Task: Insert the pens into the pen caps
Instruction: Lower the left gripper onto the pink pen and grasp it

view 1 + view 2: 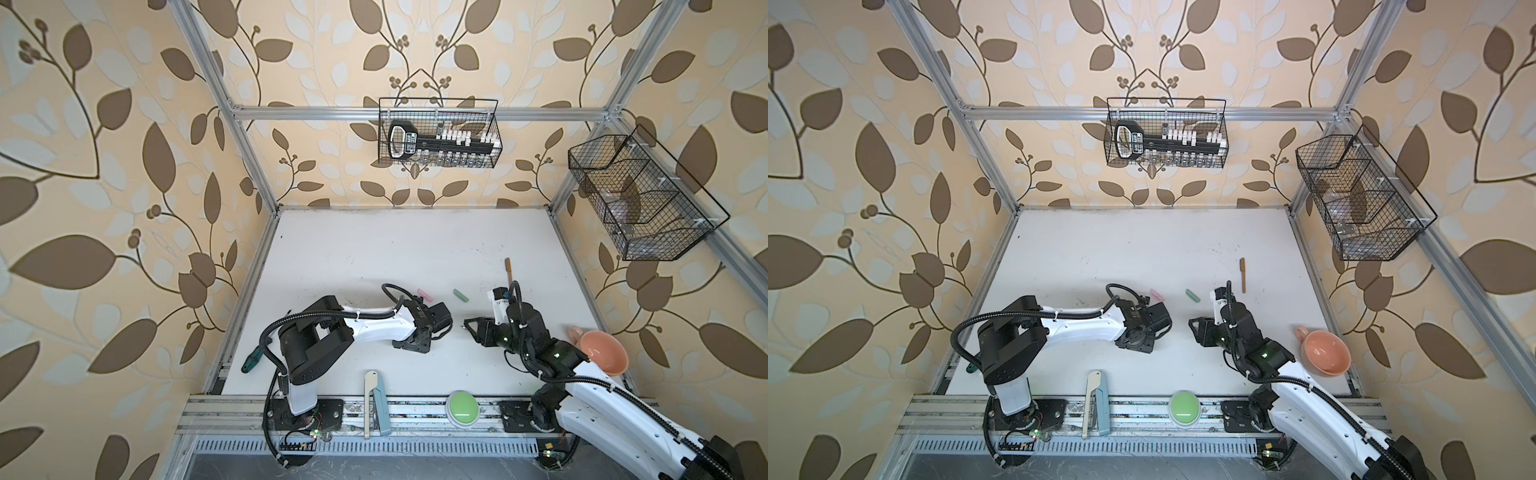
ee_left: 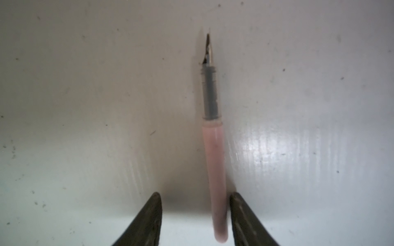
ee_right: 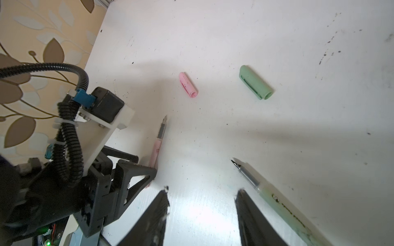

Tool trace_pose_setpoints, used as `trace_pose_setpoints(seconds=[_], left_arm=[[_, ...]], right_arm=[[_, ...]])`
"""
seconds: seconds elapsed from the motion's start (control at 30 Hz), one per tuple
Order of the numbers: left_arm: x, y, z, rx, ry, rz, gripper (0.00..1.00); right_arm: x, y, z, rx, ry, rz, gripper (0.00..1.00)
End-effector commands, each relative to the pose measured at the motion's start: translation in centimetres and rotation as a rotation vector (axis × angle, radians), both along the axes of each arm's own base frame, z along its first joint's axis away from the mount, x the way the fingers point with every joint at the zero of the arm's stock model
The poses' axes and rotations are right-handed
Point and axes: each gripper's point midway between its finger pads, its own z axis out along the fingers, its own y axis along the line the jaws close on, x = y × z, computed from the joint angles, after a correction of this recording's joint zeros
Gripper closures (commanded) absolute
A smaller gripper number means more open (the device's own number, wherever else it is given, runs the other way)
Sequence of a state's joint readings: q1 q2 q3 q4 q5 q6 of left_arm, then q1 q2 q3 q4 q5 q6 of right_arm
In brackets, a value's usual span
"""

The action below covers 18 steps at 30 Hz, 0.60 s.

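Pink pen (image 2: 213,161) lies between the parted left fingers (image 2: 147,221); right fingers (image 3: 251,217) also apart; wall basket (image 1: 457,101) holds a socket set (image 1: 449,143).

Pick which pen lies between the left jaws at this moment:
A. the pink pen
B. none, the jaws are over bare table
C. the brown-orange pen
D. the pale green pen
A: the left wrist view shows the pink pen lying on the table between the left jaws, which stand apart around it. The green pen lies outside the right jaws.
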<state>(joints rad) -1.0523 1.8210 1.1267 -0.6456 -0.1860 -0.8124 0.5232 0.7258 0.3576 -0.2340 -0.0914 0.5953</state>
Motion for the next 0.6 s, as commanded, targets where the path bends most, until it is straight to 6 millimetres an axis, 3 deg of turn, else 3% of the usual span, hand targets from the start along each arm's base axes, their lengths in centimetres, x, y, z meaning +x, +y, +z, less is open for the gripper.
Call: trace_pose_setpoints(seconds=[0.0, 0.07, 0.27, 0.57], left_arm=[[-0.1, 0.0, -0.3, -0.011, 0.009, -0.019, 0.61], [-0.4, 0.0, -0.8, -0.017, 0.023, -0.013, 0.70], [-0.5, -0.4, -1.1, -0.046, 0.024, -0.003, 0.78], [-0.4, -0.2, -0.2, -0.082, -0.015, -0.043, 0.97]], right_arm=[[0.0, 0.1, 0.4, 0.025, -0.014, 0.000, 0.47], [0.1, -0.3, 0.7, 0.019, -0.027, -0.015, 0.48], [-0.1, -0.9, 1.0, 0.026, -0.045, -0.036, 0.49], [-0.4, 0.6, 0.2, 0.057, 0.017, 0.029, 0.49]])
